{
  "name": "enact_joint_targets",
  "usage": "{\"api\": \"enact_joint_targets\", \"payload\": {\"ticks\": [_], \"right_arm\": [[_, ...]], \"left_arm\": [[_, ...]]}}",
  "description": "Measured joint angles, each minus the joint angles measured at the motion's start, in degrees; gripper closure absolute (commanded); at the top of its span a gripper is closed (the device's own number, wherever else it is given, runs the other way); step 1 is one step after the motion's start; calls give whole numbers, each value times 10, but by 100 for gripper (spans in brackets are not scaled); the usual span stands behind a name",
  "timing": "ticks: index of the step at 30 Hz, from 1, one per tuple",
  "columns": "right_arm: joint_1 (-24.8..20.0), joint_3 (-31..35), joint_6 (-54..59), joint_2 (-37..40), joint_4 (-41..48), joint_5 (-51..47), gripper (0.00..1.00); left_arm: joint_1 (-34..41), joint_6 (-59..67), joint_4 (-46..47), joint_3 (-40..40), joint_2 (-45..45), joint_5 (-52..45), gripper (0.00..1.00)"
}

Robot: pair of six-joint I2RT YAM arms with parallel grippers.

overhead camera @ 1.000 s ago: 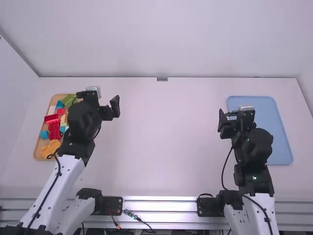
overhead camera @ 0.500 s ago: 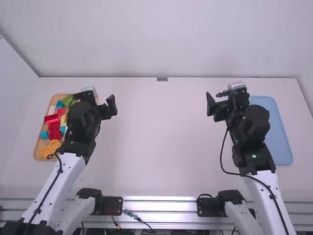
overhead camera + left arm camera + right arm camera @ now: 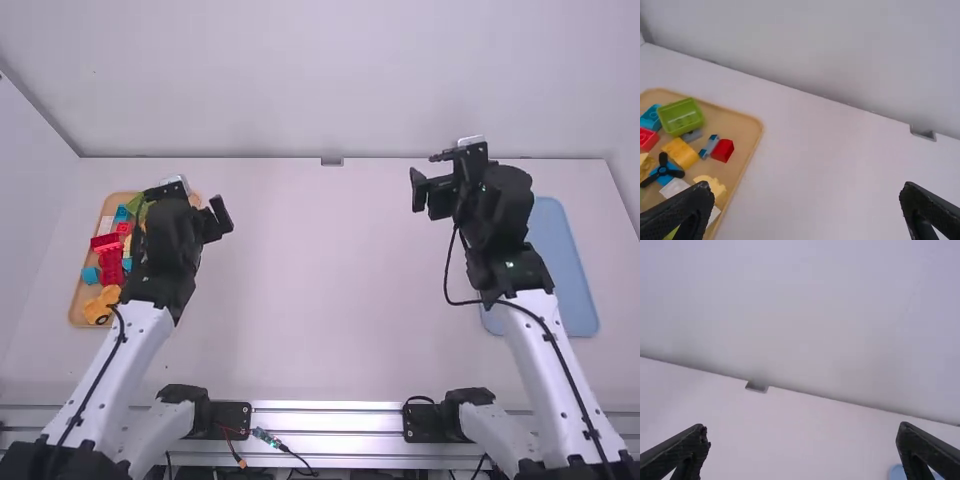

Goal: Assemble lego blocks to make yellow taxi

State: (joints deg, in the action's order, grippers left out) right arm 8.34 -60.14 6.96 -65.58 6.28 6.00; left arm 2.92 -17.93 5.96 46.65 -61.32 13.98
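My left gripper point(image 3: 188, 208) is above the right part of the tray of blocks in the high view. In the left wrist view the left gripper point(image 3: 807, 212) stands open with nothing between its fingers. Around it there, a yellow brick point(image 3: 680, 153), a green block point(image 3: 681, 116) and a red brick point(image 3: 722, 150) lie in the tray. An orange-yellow wheeled piece point(image 3: 101, 304) sits at the tray's near end. My right gripper point(image 3: 437, 180) hangs over the table left of the blue tray; in its wrist view the right gripper point(image 3: 802, 452) is open and holds nothing.
The tan tray point(image 3: 75, 312) lies at the table's left and holds several more bricks, red, blue and white. A light blue tray point(image 3: 562, 262) lies at the right, partly under the right arm. The back wall point(image 3: 330, 80) rises behind the table's far edge.
The right arm has moved away from the camera and to the left, leaving the blue tray. My left gripper has shifted slightly to the left.
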Motion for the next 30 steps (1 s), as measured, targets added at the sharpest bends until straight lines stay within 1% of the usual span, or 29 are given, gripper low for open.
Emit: {"api": "enact_joint_targets", "payload": {"ticks": [2, 5, 7, 9, 11, 14, 18, 22, 25, 28, 30], "right_arm": [[7, -17, 10, -13, 16, 0, 1], [21, -59, 31, -47, 50, 0, 1], [22, -72, 38, -60, 61, 1, 1], [21, -92, 42, -82, 83, 2, 1], [19, -102, 43, -94, 90, 2, 1], [16, -124, 46, -122, 91, 2, 1], [16, -136, 51, -152, 89, 2, 1], [16, -136, 52, -180, 85, 2, 1], [16, -136, 51, -200, 78, 2, 1], [16, -136, 51, -220, 72, 2, 1], [14, -136, 52, -228, 72, 2, 1]], "left_arm": [[-1, -8, 24, 23, -13, 11, 1], [-1, -32, 91, 78, -47, 58, 1], [-1, -37, 113, 94, -57, 72, 1], [-7, -44, 163, 131, -83, 92, 1], [-15, -47, 182, 149, -96, 96, 1], [-52, -57, 233, 198, -130, 98, 1], [-130, -50, 282, 254, -176, 67, 1], [-185, -5, 334, 284, -212, 36, 1], [-219, 28, 354, 294, -233, 29, 1], [-275, 43, 367, 312, -252, 9, 1], [-325, 68, 386, 330, -264, -30, 1]]}}
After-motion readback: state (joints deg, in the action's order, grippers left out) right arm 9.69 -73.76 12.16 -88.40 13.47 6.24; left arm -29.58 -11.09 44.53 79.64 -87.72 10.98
